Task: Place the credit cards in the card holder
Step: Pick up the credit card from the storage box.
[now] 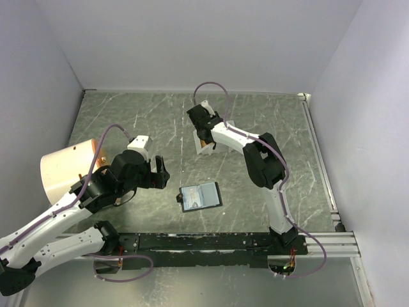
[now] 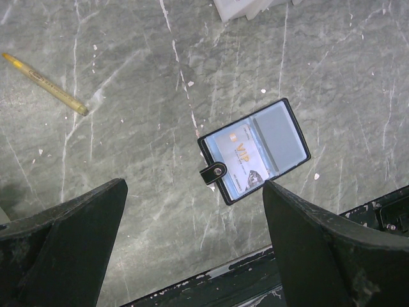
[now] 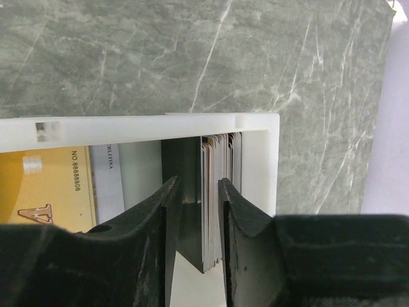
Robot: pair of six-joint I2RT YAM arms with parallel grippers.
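Note:
The card holder (image 1: 200, 196) lies open on the table, black rim and pale blue pockets, with one printed card in its left pocket (image 2: 239, 160). My left gripper (image 1: 160, 173) is open and empty, hovering left of it; in the left wrist view the holder (image 2: 275, 137) sits just beyond the wide-spread fingers (image 2: 70, 236). My right gripper (image 1: 204, 137) is down in a white box (image 3: 259, 160), its jaws part open at a stack of credit cards (image 3: 214, 204) standing on edge. A gold card (image 3: 51, 185) lies at the box's left.
A large beige cylinder (image 1: 67, 167) stands at the left beside my left arm. A yellow pen (image 2: 45, 84) lies on the table left of the holder. A black rail (image 1: 211, 242) runs along the near edge. Grey walls close in the table.

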